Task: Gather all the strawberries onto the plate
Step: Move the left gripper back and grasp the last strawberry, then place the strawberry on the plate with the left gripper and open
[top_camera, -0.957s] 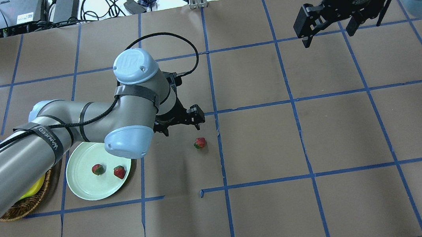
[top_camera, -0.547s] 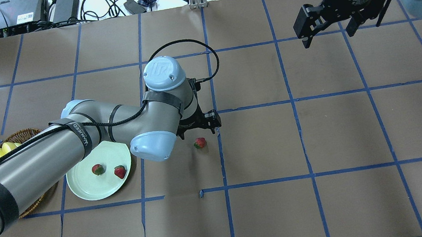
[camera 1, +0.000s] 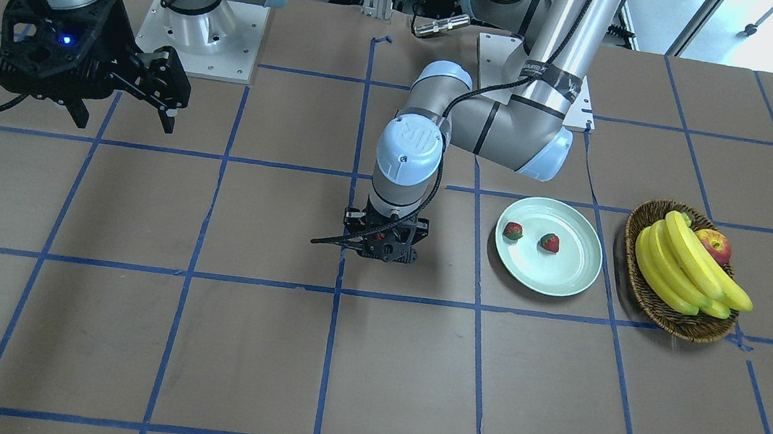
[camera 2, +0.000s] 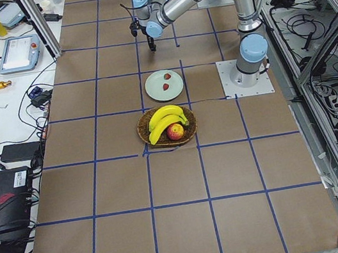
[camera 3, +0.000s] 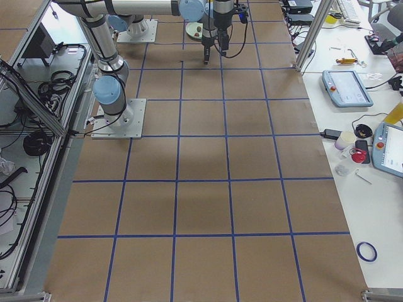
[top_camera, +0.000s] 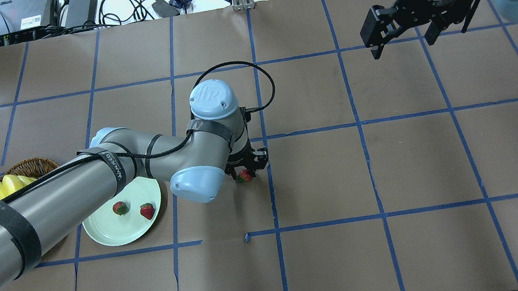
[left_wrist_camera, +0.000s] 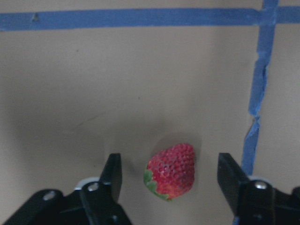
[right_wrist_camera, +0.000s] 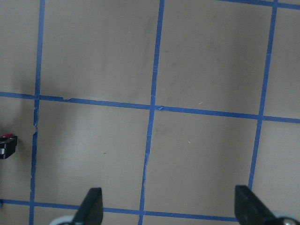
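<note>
The table (top_camera: 398,256) bears plate (top_camera: 107,231), basket (camera 1: 681,326) and, apparently, one loose strawberry (left_wrist_camera: 172,170).

The pale green plate (top_camera: 103,231) sits flat toward the left end of the tabletop (top_camera: 331,264), holding two red strawberries (top_camera: 120,208) a little apart. The third strawberry (left_wrist_camera: 172,171) lies on its side near the tabletop's middle.

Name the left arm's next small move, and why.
Probably shut the left gripper, perhaps after easing down a touch. In the wrist view the last strawberry lies on the paper between its open jaws, touching neither. The other two strawberries already sit on the plate.
</note>
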You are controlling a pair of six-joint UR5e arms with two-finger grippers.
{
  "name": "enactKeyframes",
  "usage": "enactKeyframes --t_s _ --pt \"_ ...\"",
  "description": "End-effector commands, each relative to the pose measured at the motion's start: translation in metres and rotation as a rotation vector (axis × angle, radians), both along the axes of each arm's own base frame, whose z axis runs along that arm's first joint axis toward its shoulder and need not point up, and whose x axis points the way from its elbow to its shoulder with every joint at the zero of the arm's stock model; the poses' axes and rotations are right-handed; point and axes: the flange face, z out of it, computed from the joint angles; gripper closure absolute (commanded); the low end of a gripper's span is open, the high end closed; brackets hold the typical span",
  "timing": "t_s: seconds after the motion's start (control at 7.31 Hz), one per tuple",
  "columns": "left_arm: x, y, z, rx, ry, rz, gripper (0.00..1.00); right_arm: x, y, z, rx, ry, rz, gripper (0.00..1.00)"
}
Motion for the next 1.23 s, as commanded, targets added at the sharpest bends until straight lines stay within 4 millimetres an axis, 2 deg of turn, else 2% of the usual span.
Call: enactKeyframes --t_s 0.0,0.14,0.27,0.55,0.68,0.82,0.96,1.09 --pt "0.007 -0.002 0.017 -0.039 -0.050 -0.027 1.00 0.000 0.000 0.000 0.000 0.000 0.000 0.00" --pt "0.024 -0.006 0.026 -0.030 -0.089 -0.055 1.00 0.000 0.000 0.000 0.000 0.000 0.000 0.00" --pt "0.075 -0.018 0.039 0.027 -0.160 -0.070 1.00 0.000 0.000 0.001 -0.002 0.000 0.000 0.00" --pt "0.199 -0.038 0.051 0.136 -0.157 -0.088 1.00 0.000 0.000 0.001 -0.002 0.000 0.000 0.00" --pt "0.243 -0.035 0.056 0.163 -0.174 -0.154 1.00 0.000 0.000 0.001 -0.002 0.000 0.000 0.00" --pt "0.261 -0.018 0.039 0.212 -0.157 -0.166 0.93 0.000 0.000 0.002 -0.003 0.000 0.000 0.00" --pt "0.261 -0.004 0.022 0.233 -0.154 -0.163 0.73 0.000 0.000 0.001 -0.002 0.000 0.000 0.00" --pt "0.254 -0.004 0.024 0.214 -0.146 -0.167 0.01 0.000 0.000 0.001 -0.002 0.002 0.000 0.00"
